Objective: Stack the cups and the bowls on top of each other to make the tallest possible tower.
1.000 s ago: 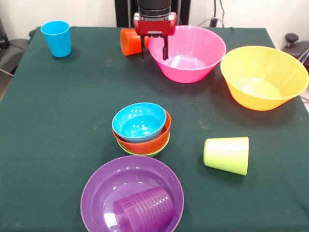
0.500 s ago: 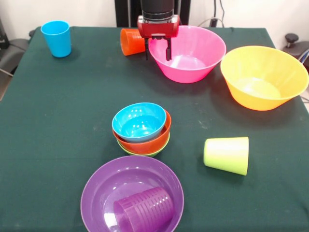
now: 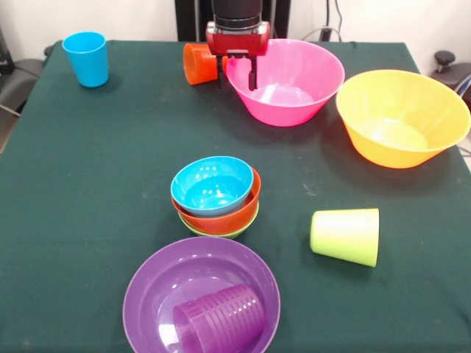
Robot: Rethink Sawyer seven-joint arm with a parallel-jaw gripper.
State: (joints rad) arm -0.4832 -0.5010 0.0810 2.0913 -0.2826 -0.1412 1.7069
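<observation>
The hand [image 3: 235, 79] hangs from an arm cut off by the picture's top edge, so only its red body and two dark fingers [image 3: 252, 77] show. Those fingers straddle the near-left rim of the pink bowl [image 3: 294, 77]; whether they touch the rim cannot be told. Just beside the hand, on its left in the picture, the orange cup [image 3: 199, 62] lies on its side, its mouth end facing away from the hand. Well below the hand, the purple bowl [image 3: 147, 294] is cut off by the bottom edge, as is the purple cup [image 3: 221, 320] lying in it. The nested green bowl [image 3: 221, 234] shows only a thin rim under the orange bowl [image 3: 228, 217].
</observation>
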